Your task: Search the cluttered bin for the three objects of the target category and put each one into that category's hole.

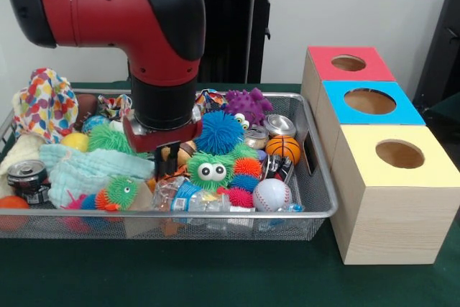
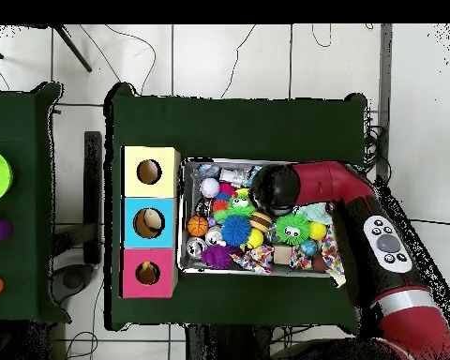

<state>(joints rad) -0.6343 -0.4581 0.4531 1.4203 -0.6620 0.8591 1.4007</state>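
The silver wire-mesh bin (image 1: 321, 172) (image 2: 181, 246) is full of toys. My gripper (image 1: 167, 165) reaches down into its middle, and the arm hides it in the overhead view. A tan-brown toy with dark stripes (image 1: 185, 152) (image 2: 260, 220) lies right beside the gripper, maybe touching it. A small yellow piece (image 2: 254, 240) shows next to the blue spiky ball (image 1: 219, 132) (image 2: 234, 230). I cannot make out the tan dog. The red-topped box's hole (image 1: 348, 63) (image 2: 148, 273) is dark and open, away from the gripper.
The blue-topped box (image 1: 369, 101) and the yellow-topped box (image 1: 399, 154) stand beside the red one. The bin also holds a purple knobbly monster (image 1: 248, 104), a green googly-eyed ball (image 1: 210, 169), a basketball (image 1: 283, 149), a baseball (image 1: 272, 195), cans, a plastic bottle (image 1: 190, 198) and cloths.
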